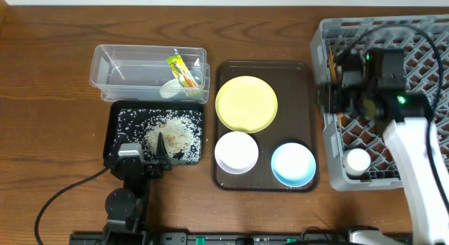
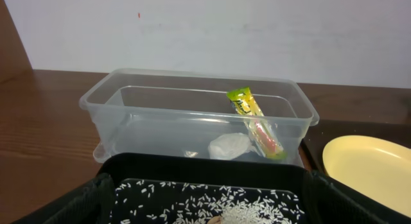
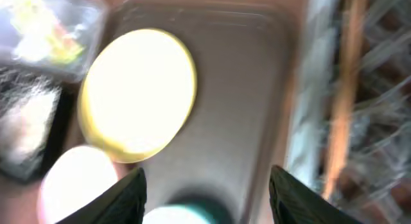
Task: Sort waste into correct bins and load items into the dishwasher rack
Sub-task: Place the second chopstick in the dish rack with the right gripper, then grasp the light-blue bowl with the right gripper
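The clear tub [image 1: 112, 69] holds the snack wrapper [image 1: 179, 69] and the white scrap [image 1: 170, 89]; both also show in the left wrist view, wrapper [image 2: 257, 121] and scrap [image 2: 229, 146]. The black tray [image 1: 116, 126] holds loose rice [image 1: 172, 136]. My left gripper [image 1: 144, 159] is open and empty at the tray's near edge [image 2: 205, 198]. The yellow plate [image 1: 245, 103], white bowl [image 1: 236, 151] and light blue bowl [image 1: 293, 163] sit on the brown tray. The grey rack [image 1: 330, 34] holds the white cup [image 1: 357, 161] and chopsticks [image 3: 343, 89]. My right gripper [image 3: 209, 192] is open and empty at the rack's left wall.
The dark brown serving tray [image 1: 298, 80] lies between the bins and the rack. The right wrist view is blurred. The right arm [image 1: 414, 154] reaches over the rack's right side. A black cable [image 1: 70, 192] runs on the table at the front left.
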Available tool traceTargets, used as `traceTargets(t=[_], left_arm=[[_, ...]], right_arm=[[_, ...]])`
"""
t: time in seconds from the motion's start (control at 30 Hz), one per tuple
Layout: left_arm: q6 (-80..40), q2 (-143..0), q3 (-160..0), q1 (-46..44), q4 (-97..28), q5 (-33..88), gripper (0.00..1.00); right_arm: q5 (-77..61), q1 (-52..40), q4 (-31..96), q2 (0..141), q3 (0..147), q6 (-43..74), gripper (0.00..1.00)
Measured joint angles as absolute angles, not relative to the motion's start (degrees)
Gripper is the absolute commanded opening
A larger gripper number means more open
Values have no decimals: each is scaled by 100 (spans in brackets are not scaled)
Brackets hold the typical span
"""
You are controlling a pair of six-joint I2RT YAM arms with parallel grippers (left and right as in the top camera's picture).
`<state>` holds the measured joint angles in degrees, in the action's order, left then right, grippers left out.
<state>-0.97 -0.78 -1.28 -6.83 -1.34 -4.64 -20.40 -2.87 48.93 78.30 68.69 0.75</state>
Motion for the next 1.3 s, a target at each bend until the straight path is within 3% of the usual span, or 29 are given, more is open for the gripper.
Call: traceTargets(t=[0.2, 0.37, 0.67, 0.87, 1.07, 1.3], left_arm=[[-97, -75, -128, -683, -139, -462, 94], [-95, -75, -128, -683, -141, -462, 94], [-95, -75, -130, -683, -143, -462, 94], [-95, -75, -132, -683, -143, -462, 94], [-95, -75, -132, -683, -143, -462, 94], [-75, -75, -132, -683, -143, -464, 94]], right_arm=[[-1656, -910, 6490, 7312, 6783, 517, 58], [-711, -1514, 6246, 7338, 5983, 1175, 57], [196, -1605, 4976, 7400, 4550, 2034, 36], [86, -1605, 4661, 7472, 4115, 2222, 31], [-40, -1605, 4486, 7485, 3730, 2353, 1], [-108, -1610, 4742, 7454, 4016, 2287, 1]])
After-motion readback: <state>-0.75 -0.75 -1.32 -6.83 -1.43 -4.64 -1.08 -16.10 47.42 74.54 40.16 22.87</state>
